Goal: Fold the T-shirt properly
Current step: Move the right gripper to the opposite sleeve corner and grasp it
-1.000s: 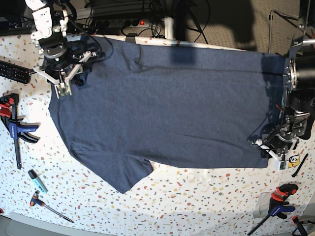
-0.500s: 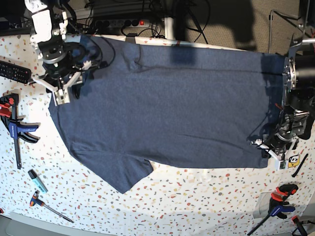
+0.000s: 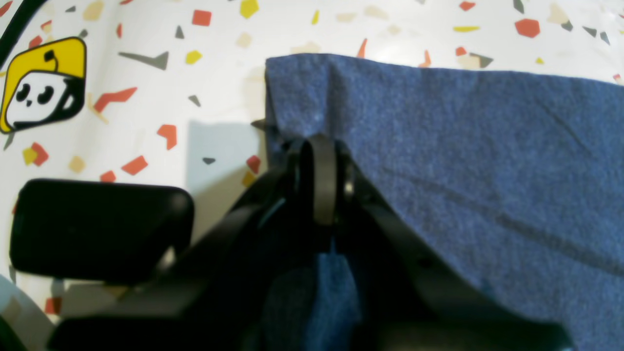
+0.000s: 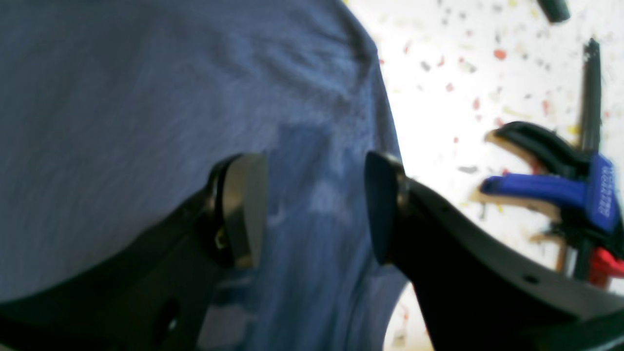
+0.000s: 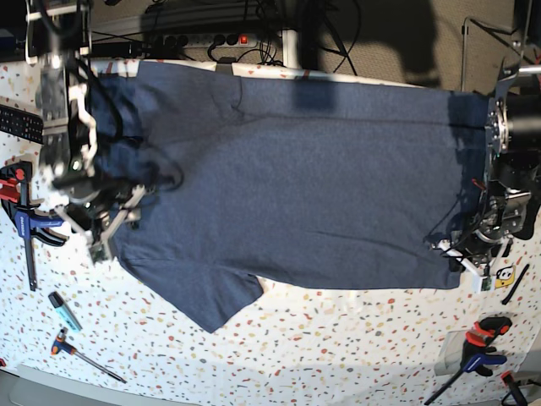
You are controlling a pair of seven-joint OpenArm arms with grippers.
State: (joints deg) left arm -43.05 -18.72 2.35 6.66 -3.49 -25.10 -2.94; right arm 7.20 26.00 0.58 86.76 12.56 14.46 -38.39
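The dark navy T-shirt [image 5: 296, 178] lies spread across the speckled table, plain side up, with one sleeve [image 5: 211, 296] pointing to the front. In the left wrist view my left gripper [image 3: 318, 148] is shut on the T-shirt's [image 3: 463, 146] hem corner, with cloth bunched between its fingers. The base view shows this gripper [image 5: 463, 252] at the shirt's right front corner. My right gripper [image 4: 312, 209] hangs open well above the T-shirt [image 4: 122, 97] near its edge, holding nothing. In the base view it [image 5: 106, 235] is at the shirt's left edge.
A blue and black clamp [image 5: 25, 222] lies left of the shirt, also seen in the right wrist view as a clamp [image 4: 551, 190]. A marker [image 5: 63, 310] and a hand tool [image 5: 80, 353] lie front left, a remote [image 5: 21, 123] far left, another clamp [image 5: 478, 355] front right. A panda sticker [image 3: 41, 85] is by the left gripper.
My right arm has moved from the shirt's back left corner toward the front along the left edge, and its jaws have opened wide. The left gripper stays shut at the hem corner.
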